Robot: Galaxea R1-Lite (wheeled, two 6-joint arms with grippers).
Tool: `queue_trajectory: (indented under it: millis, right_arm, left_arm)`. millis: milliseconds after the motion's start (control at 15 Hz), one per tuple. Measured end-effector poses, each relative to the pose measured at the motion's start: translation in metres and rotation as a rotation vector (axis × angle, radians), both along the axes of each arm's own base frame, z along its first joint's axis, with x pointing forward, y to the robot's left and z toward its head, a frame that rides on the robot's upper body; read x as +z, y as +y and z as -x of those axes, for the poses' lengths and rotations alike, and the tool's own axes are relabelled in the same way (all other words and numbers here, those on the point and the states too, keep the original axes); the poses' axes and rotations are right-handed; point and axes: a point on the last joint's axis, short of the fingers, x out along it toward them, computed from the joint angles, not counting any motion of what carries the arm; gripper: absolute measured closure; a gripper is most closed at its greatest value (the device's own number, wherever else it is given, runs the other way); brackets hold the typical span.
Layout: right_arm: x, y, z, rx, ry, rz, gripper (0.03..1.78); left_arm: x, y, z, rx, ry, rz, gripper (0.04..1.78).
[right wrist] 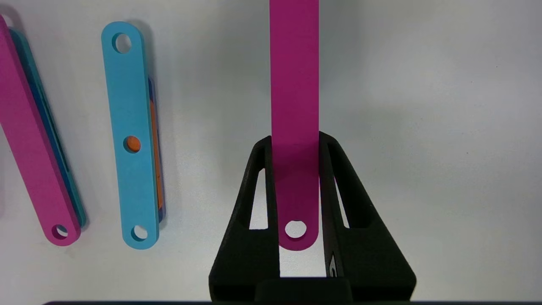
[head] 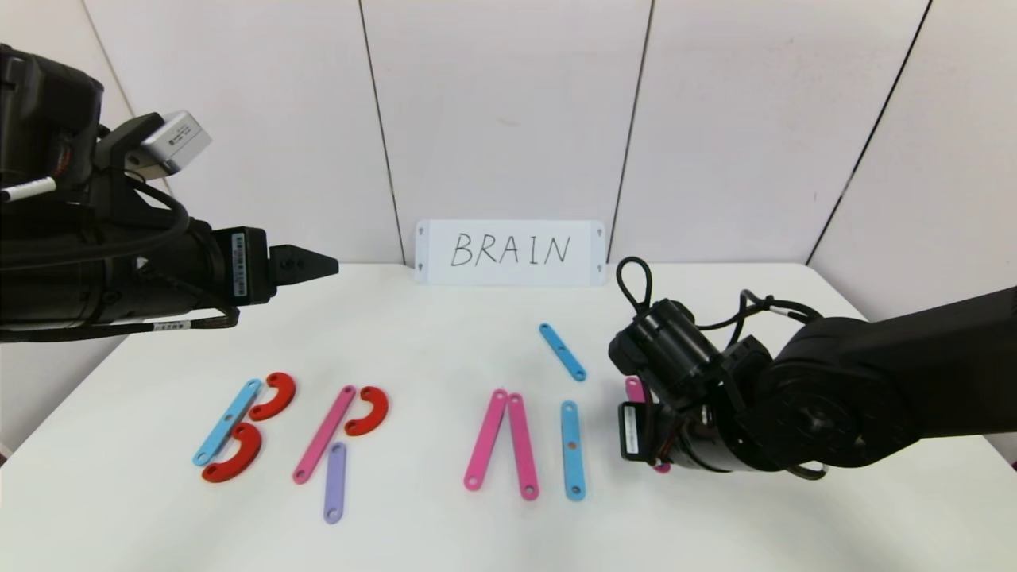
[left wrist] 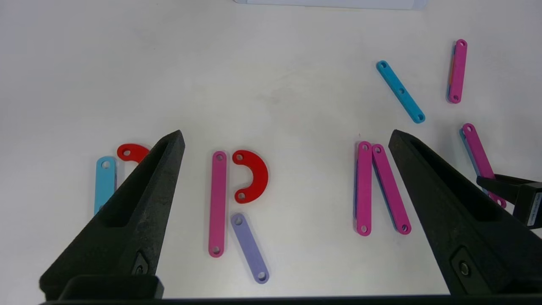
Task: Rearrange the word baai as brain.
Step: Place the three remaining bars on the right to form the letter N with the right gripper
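One pink strip [right wrist: 294, 84] between right gripper [right wrist: 295, 146] fingers.

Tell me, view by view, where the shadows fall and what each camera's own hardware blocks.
Head view: even light, faint shadows; the right gripper and its arm cover most of the pink strip. Left wrist view: the open left gripper hides part of the light-blue strip. Right wrist view: a soft shadow lies beside the strip gripped there; the fingers flank its holed end.
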Motion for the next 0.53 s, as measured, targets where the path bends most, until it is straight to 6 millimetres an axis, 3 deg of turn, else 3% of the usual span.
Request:
queue_trajectory:
  millis: [533]
  right_arm:
    - [-0.012,0.002,-0.002,0.005,0.03,0.009,1.51]
  left_arm:
    - [-0.002,-0.001,-0.002,0.0,0.007,-0.003,0.13]
